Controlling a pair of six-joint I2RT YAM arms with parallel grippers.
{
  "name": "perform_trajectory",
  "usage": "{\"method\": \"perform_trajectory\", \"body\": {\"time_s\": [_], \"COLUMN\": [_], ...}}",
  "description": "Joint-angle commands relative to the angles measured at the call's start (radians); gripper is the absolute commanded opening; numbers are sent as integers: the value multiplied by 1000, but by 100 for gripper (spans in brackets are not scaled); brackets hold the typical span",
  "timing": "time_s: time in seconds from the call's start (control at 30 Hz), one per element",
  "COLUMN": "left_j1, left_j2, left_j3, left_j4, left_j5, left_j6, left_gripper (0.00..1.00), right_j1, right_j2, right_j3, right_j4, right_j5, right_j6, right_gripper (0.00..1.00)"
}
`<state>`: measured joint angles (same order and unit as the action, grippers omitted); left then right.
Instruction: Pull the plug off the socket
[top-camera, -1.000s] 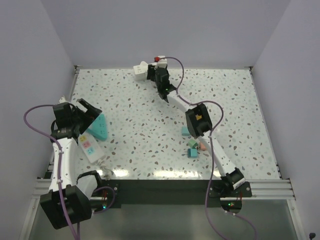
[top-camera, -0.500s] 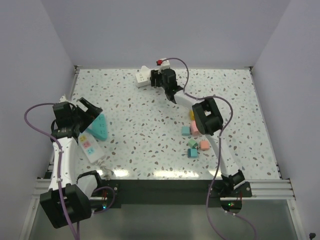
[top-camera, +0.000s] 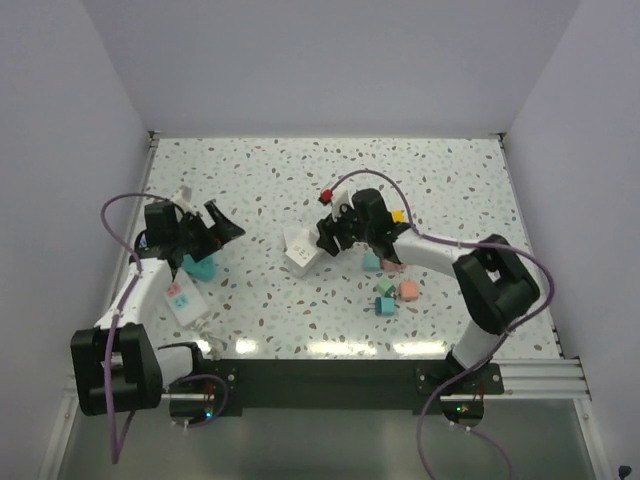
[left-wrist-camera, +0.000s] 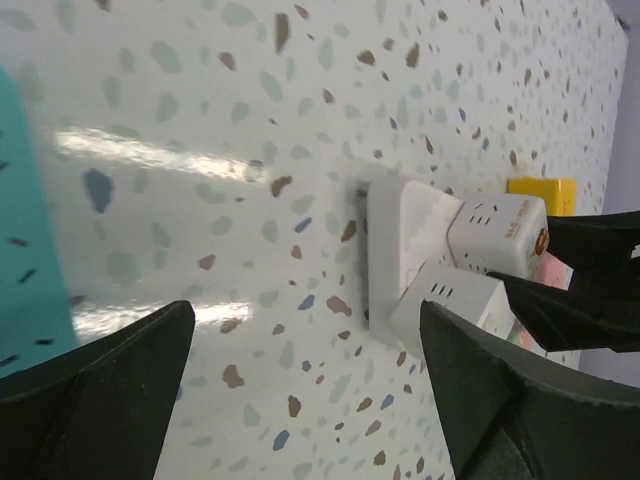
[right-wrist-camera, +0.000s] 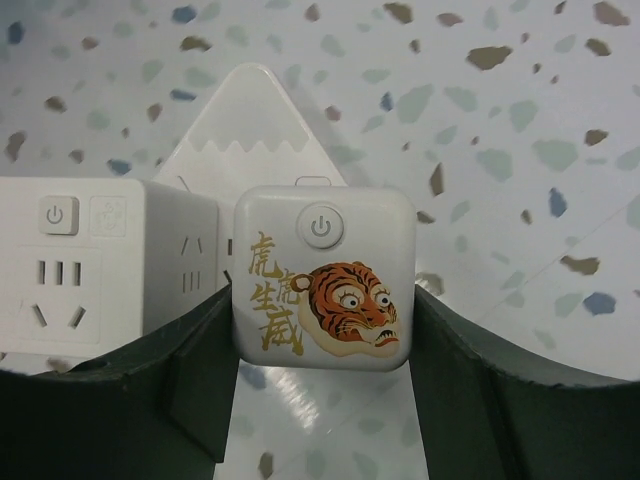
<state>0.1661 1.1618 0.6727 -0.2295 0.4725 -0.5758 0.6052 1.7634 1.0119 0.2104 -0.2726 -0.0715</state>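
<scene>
Mid-table, the right claw (top-camera: 333, 228) is pinching the tiger-print cube plug (right-wrist-camera: 320, 280) from both sides, fingers pressed right onto it. That plug sits against the white socket base (left-wrist-camera: 395, 250), next to a second white cube adapter (right-wrist-camera: 75, 260). Left claw (left-wrist-camera: 305, 330) hangs spread wide, touching nothing, aimed at the socket, with a teal piece (top-camera: 203, 268) just beside it.

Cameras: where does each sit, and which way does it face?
Top external: above, behind the robot, looking down on the speckled table; left arm and right arm show.
Left wrist: on that arm, facing the white triangular socket block; open left pincer frames the view.
Right wrist: on its arm, close on the tiger-printed white cube plug in the right pincer.
Shared: both wrist views show block and plug.
</scene>
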Motion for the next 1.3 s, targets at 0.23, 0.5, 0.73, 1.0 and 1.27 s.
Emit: {"method": "perform_trajectory", "body": {"time_s": [0.23, 0.5, 0.73, 1.0, 1.27], "left_j1": [-283, -379, -413, -427, -425], "left_j2": [53, 136, 148, 156, 115], "left_j3": [-42, -33, -25, -22, -2], "left_j4": [214, 262, 266, 245, 188], "left_j5": [78, 22, -17, -58, -166], "left_j6": [-27, -51, -61, -68, -110], "left_gripper": [100, 100, 100, 100, 100], "right_j1": [111, 111, 111, 111, 111], "right_j2": [-467, -455, -320, -337, -341], "right_j3": [-239, -245, -222, -86, 258], "right_j4": [-161, -169, -75, -210, -784], "right_j5": [-5, 52, 35, 199, 523], "right_j6": [-1, 6, 4, 64, 399], "right_gripper": [50, 56, 62, 99, 99]}}
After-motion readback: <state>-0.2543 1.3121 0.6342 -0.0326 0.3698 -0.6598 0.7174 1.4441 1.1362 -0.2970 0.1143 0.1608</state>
